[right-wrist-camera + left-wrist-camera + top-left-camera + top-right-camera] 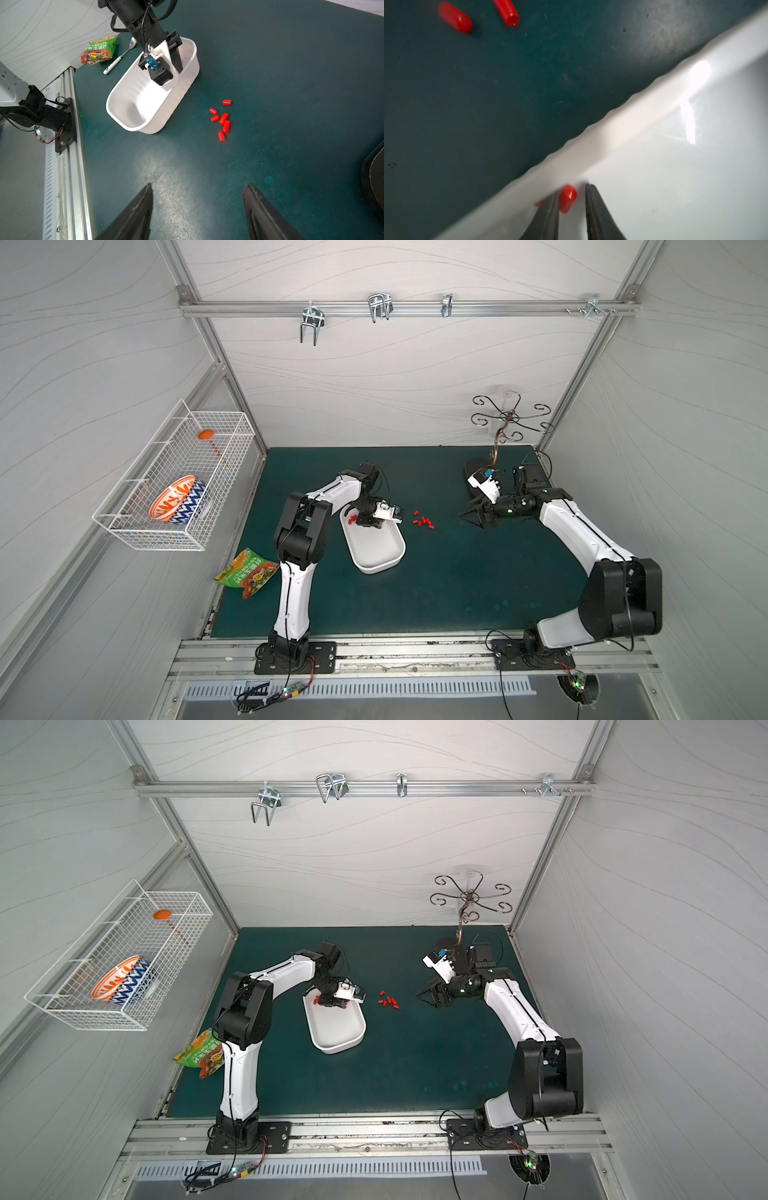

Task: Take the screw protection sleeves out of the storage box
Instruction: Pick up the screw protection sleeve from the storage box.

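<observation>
At the left, a white wire basket (pixel 174 489) hangs on the wall, and a crinkled snack packet (pixel 247 572) lies at the edge of the dark green worktop (pixel 415 593). Next comes the storage box (pixel 374 568), a smooth white plastic tub with rounded corners and a faintly rippled rim. The left fingers (pixel 593 207), thin, black and tapering, reach down inside its far end, close to the wall. One red sleeve (pixel 566 199), a short glossy cap with a rounded end, lies on the box floor between them. It sits against one finger, and a sliver of white floor shows between it and the other, so the fingers are narrowly parted and not clamped on it. A few more red caps (pixel 353 519) show in the box beside them. To the right, several screw protection sleeves (pixel 223 120) lie in a loose cluster on the worktop near the box. Further right, the right fingers (pixel 133 214) are spread wide over the worktop, grasping nothing and well apart from the cluster.
</observation>
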You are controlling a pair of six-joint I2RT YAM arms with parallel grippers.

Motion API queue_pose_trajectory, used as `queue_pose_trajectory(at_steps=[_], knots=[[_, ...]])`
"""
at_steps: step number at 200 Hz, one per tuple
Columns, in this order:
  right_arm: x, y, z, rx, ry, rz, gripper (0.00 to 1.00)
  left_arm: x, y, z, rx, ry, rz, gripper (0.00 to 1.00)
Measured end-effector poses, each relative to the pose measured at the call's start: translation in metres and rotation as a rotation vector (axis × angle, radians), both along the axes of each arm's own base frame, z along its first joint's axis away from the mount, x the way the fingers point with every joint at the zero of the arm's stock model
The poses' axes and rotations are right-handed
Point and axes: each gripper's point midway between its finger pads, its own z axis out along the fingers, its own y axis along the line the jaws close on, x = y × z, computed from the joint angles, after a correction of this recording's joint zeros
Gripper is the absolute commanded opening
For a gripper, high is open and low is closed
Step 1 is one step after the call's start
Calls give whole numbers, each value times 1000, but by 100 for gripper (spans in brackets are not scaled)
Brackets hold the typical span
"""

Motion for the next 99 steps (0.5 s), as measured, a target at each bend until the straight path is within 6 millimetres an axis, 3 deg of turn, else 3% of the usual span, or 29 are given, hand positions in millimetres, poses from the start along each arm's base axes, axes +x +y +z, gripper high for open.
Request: queue_pose_trajectory(at_steps=[58, 99], knots=[[1, 0, -3, -1, 10, 0, 71, 3, 3, 0, 19, -11, 7, 6], [0, 2, -4, -2, 12, 4, 71, -4, 5, 3, 12, 13, 60, 0]])
